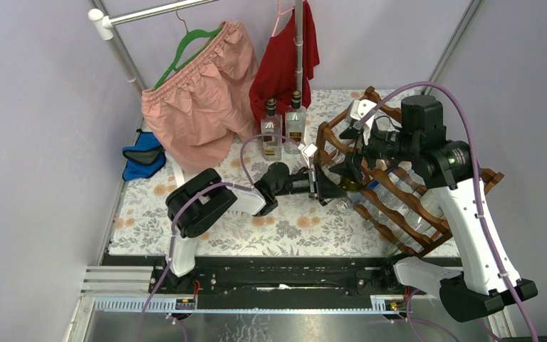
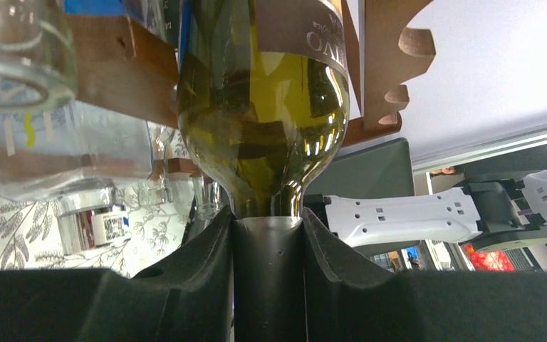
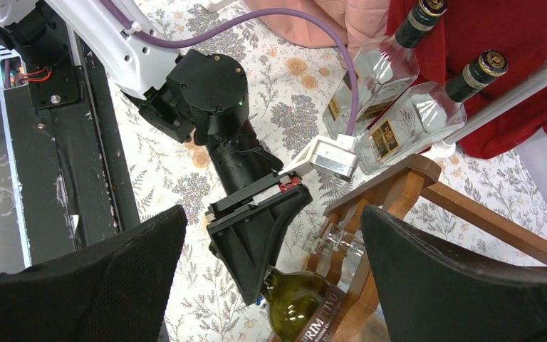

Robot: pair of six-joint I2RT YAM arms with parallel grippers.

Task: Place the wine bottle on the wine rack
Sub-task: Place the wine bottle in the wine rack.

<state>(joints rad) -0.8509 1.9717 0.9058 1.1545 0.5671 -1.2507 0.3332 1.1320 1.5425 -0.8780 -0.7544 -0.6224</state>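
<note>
Inside left pincer (image 2: 267, 226), wine bottle (image 2: 260, 121) neck hidden, label (image 2: 299, 28) cropped

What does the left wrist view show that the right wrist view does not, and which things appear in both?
Only the left wrist view shows a white link of the right arm.

Only the right wrist view shows the right gripper, open and holding nothing, two clear bottles standing beside a red garment, and the left arm from outside.

Both show the left gripper shut on the neck of the wine bottle, the wine rack and the flowered tablecloth.
</note>
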